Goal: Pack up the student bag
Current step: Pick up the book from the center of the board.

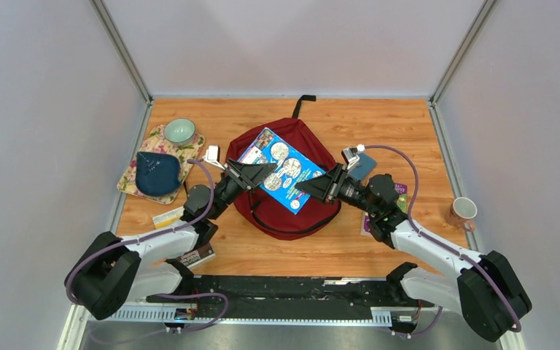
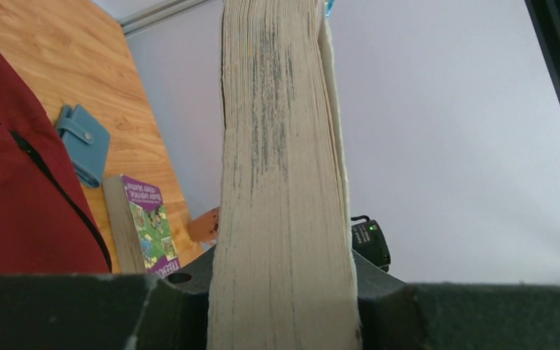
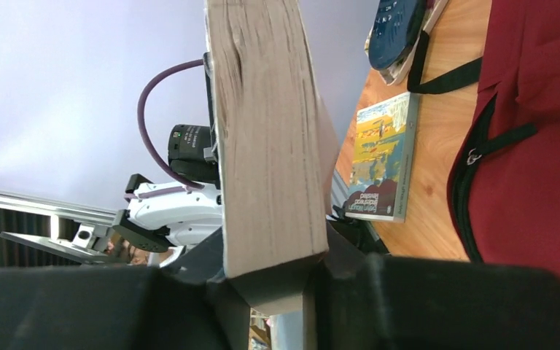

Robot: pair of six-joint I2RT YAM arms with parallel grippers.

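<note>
**Both arms over the middle of the desk.** Your left gripper pinches the left edge of a thick blue book. Your right gripper pinches the adjacent edge. In each wrist view the book's page block stands clamped between the jaws.

The book is held cover up over the student bag. It does not touch the fabric. The bag lies at the centre of the desk, with its black top loop toward the far edge.

Near the left edge a dark blue pouch rests on a floral mat, and a green bowl sits at the mat's far end. A blue wallet lies just right of the bag. A mug stands near the right edge.
</note>
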